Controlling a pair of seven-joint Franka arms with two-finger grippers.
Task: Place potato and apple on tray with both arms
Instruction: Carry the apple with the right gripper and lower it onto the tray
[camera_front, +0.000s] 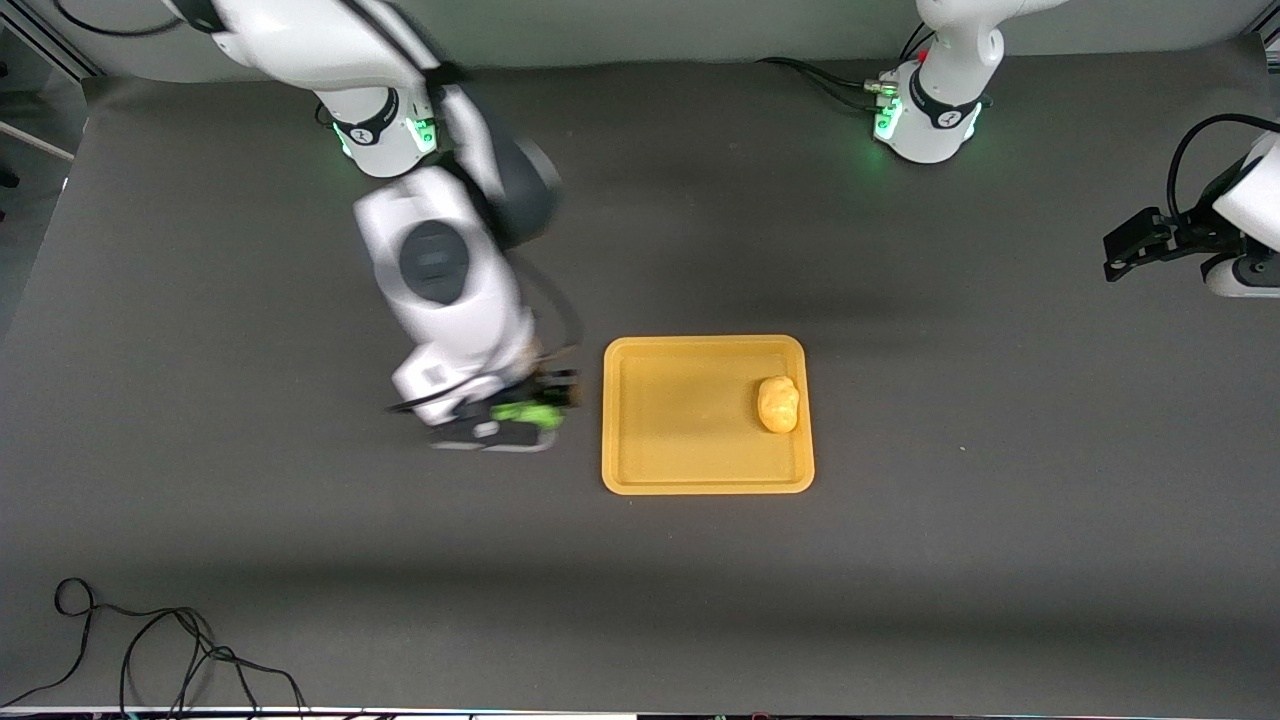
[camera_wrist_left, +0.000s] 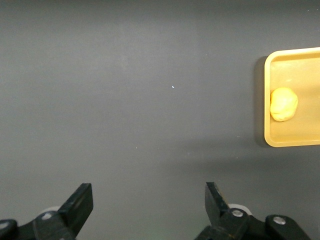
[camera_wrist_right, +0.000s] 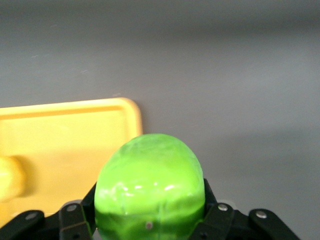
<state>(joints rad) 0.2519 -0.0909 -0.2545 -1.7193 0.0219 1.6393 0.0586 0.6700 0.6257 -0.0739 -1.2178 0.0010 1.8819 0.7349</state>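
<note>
The orange-yellow tray (camera_front: 680, 470) lies mid-table. The yellow-tan potato (camera_front: 778, 404) lies on it near the rim toward the left arm's end. My right gripper (camera_front: 525, 418) is shut on the bright green apple (camera_front: 532, 412), over the table just beside the tray's rim toward the right arm's end. In the right wrist view the apple (camera_wrist_right: 150, 180) fills the space between the fingers (camera_wrist_right: 75, 220), with the tray (camera_wrist_right: 65, 140) and the potato's edge (camera_wrist_right: 7, 177) past it. My left gripper (camera_front: 1125, 250) waits open and empty at the left arm's end. Its wrist view (camera_wrist_left: 150, 205) shows the tray (camera_wrist_left: 292, 142) and the potato (camera_wrist_left: 284, 104).
A black cable (camera_front: 150, 650) lies coiled at the table's front edge toward the right arm's end. The dark grey mat (camera_front: 1000, 450) covers the whole table around the tray.
</note>
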